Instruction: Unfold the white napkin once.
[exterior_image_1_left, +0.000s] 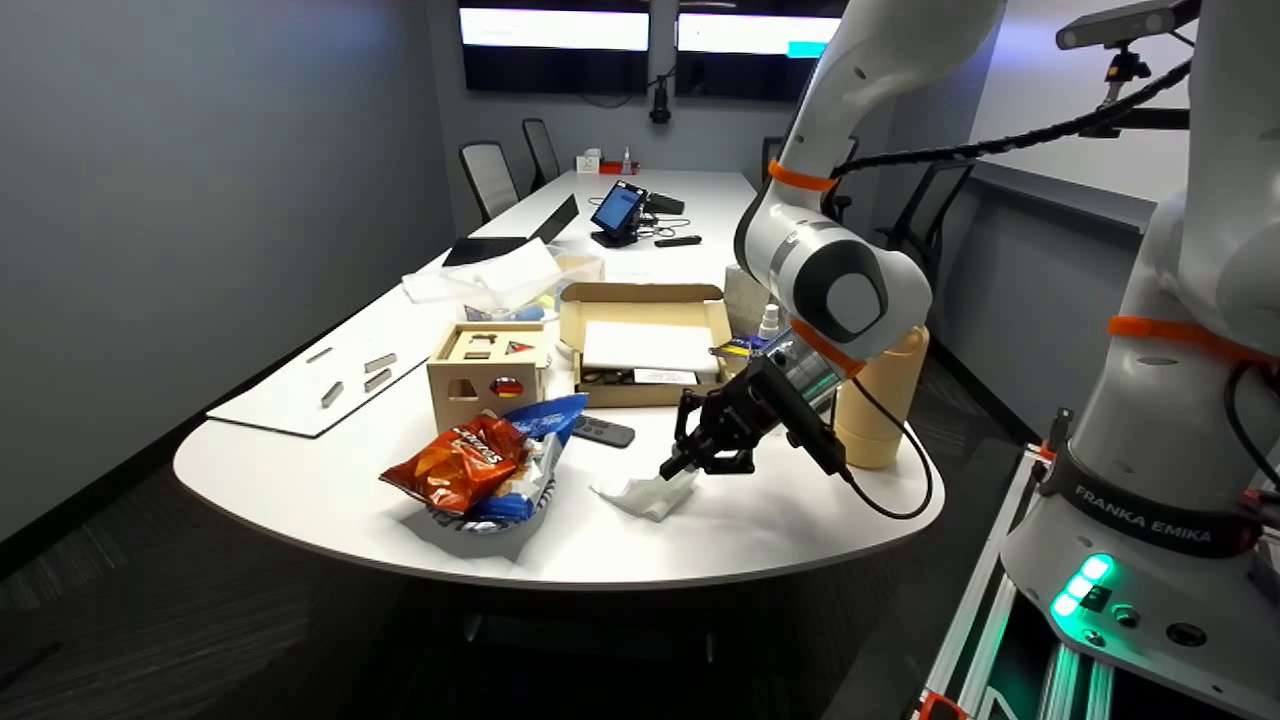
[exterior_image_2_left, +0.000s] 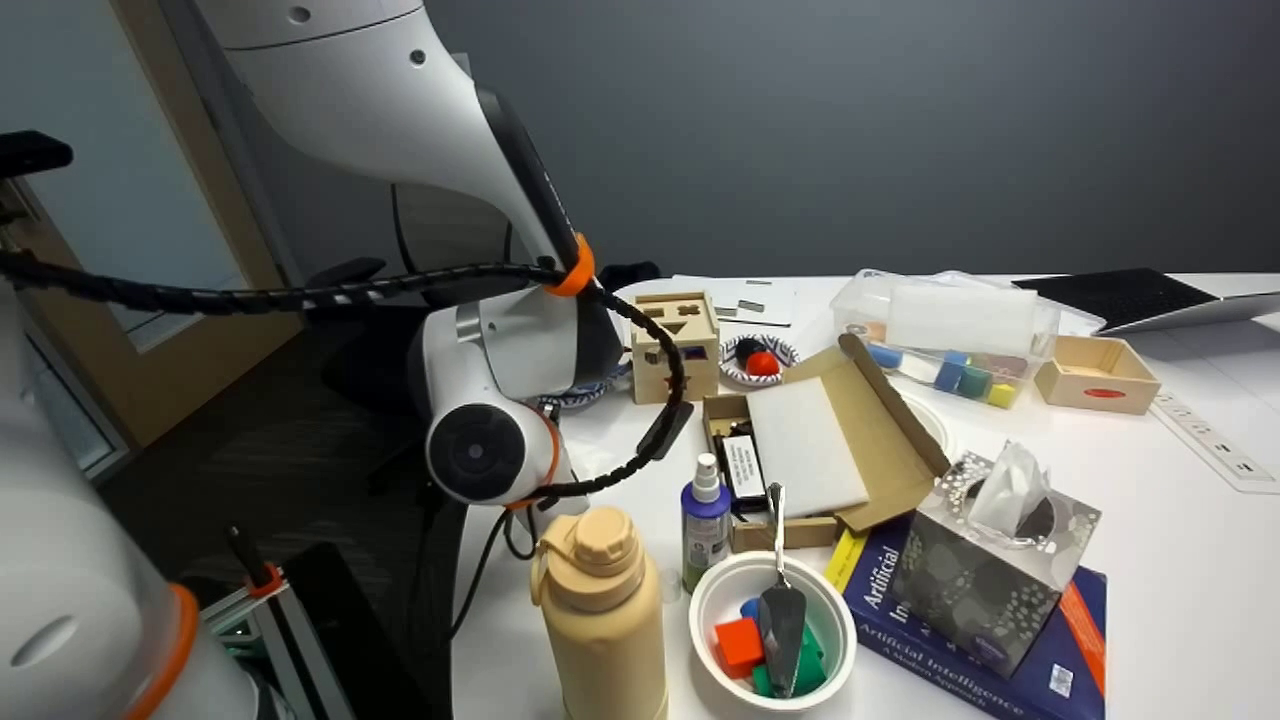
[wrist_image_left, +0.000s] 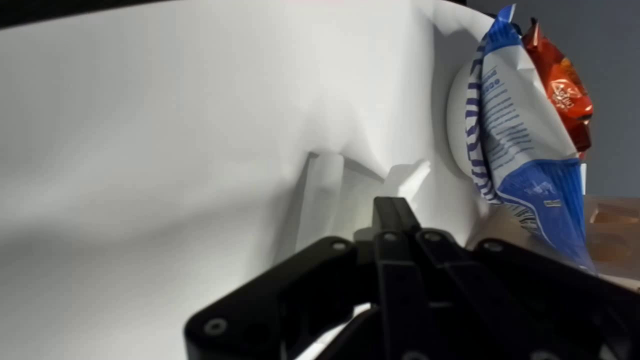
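Black fingertips (wrist_image_left: 384, 212) stand together, only a thin seam between them in the wrist view. Whether anything thin is pinched in that seam: cannot tell. The gripper (exterior_image_1_left: 670, 468) leans well off vertical, its tips low and to the left of the wrist (exterior_image_1_left: 853, 310) in an exterior view. The white napkin (exterior_image_1_left: 645, 497) lies rumpled on the table (exterior_image_1_left: 780, 535) at those tips; touching or just apart is not clear. In the wrist view one fold forms a ridge and a small flap stands up just beyond the tips; the napkin's near part is hidden behind the gripper.

The arm (exterior_image_1_left: 835, 110) slopes in from the top edge, bends at the wrist and aims the gripper down; its upper links are cut off. In an exterior view the wrist's dark round cap (exterior_image_2_left: 475, 455) faces the camera; gripper and napkin cannot be made out there.

Beside the napkin, the patterned bowl (wrist_image_left: 458, 120) is largely covered by the orange snack bag (exterior_image_1_left: 460, 465) and a blue-and-white bag (exterior_image_1_left: 540, 465). A remote (exterior_image_1_left: 603, 432) runs partly behind the latter. The cream bottle (exterior_image_2_left: 605, 640) is cut off by the bottom edge in an exterior view.
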